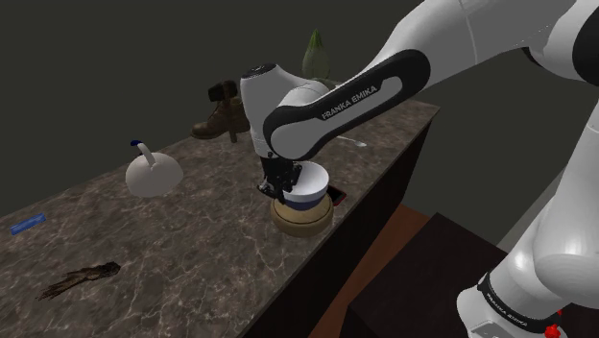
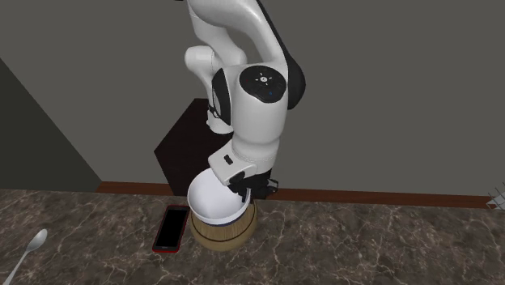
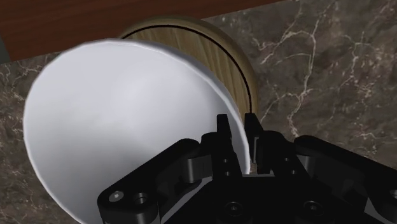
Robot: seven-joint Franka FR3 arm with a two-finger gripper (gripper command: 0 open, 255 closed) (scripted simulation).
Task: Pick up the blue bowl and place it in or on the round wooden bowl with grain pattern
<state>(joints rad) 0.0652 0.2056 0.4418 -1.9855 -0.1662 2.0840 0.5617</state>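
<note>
The bowl (image 1: 309,181) is white inside with a dark blue band low on its outer wall. It tilts over the mouth of the round wooden bowl (image 1: 302,220). My gripper (image 1: 282,186) is shut on its rim, one finger inside and one outside. In the second exterior view the white bowl (image 2: 212,202) dips into the top of the wooden bowl (image 2: 227,232), with the gripper (image 2: 244,191) on the rim's right side. The wrist view has the fingers (image 3: 224,130) clasping the thin rim of the bowl (image 3: 121,121), the wooden bowl (image 3: 222,57) just behind it. I cannot tell whether the two bowls touch.
A red-edged phone (image 2: 171,228) lies flat beside the wooden bowl, near the marble counter's edge (image 1: 365,206). A spoon (image 2: 28,251), a white teapot (image 1: 154,176), a brown boot (image 1: 221,115), a blue pen (image 1: 27,226) and a dark scrap (image 1: 82,278) lie further along the counter.
</note>
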